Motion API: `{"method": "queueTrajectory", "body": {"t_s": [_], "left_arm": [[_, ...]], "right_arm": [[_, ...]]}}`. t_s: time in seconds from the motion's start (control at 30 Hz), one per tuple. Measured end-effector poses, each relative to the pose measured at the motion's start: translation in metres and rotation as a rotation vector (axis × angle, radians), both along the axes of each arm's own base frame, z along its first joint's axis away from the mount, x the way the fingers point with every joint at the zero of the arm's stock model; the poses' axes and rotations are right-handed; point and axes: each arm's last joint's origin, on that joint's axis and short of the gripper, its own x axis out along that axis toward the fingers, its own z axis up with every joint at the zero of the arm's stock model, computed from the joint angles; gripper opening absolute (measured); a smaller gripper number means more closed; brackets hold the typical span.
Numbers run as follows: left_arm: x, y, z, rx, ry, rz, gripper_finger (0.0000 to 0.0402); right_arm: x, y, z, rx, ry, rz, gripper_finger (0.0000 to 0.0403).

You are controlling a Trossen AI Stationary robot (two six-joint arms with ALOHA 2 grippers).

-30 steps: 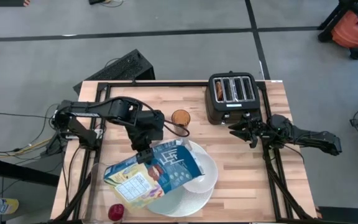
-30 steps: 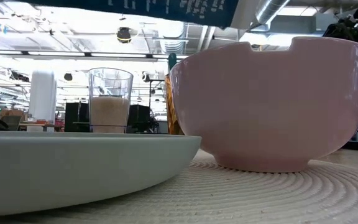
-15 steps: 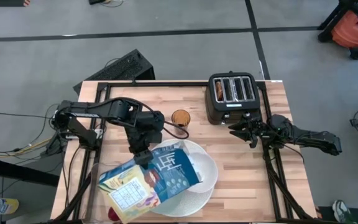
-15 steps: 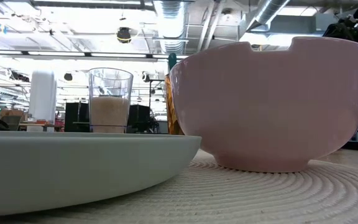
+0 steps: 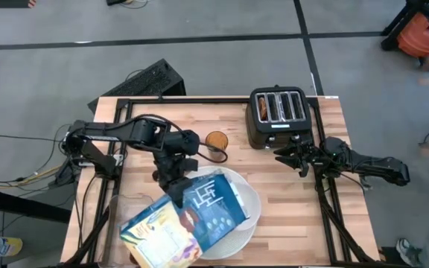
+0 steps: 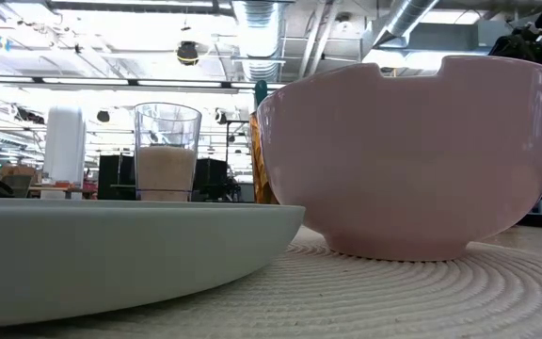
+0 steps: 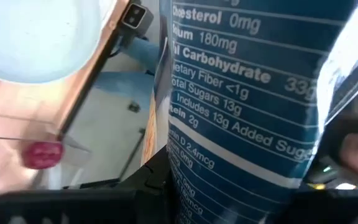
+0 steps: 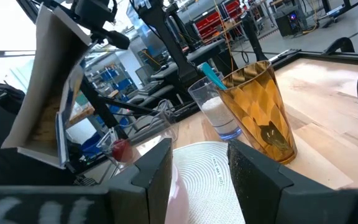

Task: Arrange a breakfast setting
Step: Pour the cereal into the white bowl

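Left jaws (image 5: 176, 181) clamped on the glossy blue cereal box (image 5: 185, 219), which hangs tilted above the large white plate (image 5: 238, 225). Round pink bowl (image 5: 249, 202) sits beside the box over the plate's far rim; red apple (image 7: 42, 154) near the plate. Right jaws (image 5: 283, 156) parted, empty, well beyond the plate beside the black toaster (image 5: 277, 115). Slatted wooden worktop (image 5: 289, 208).

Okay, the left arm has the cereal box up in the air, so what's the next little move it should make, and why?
Probably keep the cereal box held up over the plate and turn it, its near end swinging right. The left gripper is shut on the box, which hangs tilted above the large white plate, so it has to turn before it can stand. The right gripper waits open beside the toaster.
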Motion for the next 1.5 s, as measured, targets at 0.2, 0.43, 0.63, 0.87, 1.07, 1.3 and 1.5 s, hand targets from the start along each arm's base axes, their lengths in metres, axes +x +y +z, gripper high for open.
{"method": "queueTrajectory", "body": {"t_s": [0.2,0.43,0.63,0.87,1.07,1.3,1.5], "left_arm": [[0.010,-0.003,-0.002,-0.077,0.079,0.046,0.0089],[0.013,-0.003,-0.005,-0.122,0.185,0.096,0.0089],[0.020,-0.004,-0.002,-0.191,0.219,0.125,0.0089],[0.026,-0.004,0.004,-0.278,0.264,0.165,0.0089],[0.028,0.002,0.003,-0.301,0.358,0.249,0.0089],[0.031,0.014,0.003,-0.301,0.384,0.348,0.0089],[0.031,0.018,0.003,-0.303,0.381,0.361,0.0089]], "right_arm": [[0.000,0.000,0.000,0.000,0.000,0.000,0.0178],[0.000,0.000,0.000,0.000,0.000,0.000,0.0178],[0.000,0.000,0.000,0.000,0.000,0.000,0.0178],[0.000,0.000,0.000,0.000,0.000,0.000,0.0178],[0.000,0.000,0.000,0.000,0.000,0.000,0.0178],[0.000,0.000,0.000,0.000,0.000,0.000,0.0178],[0.000,0.000,0.000,0.000,0.000,-0.001,0.0178]]}}
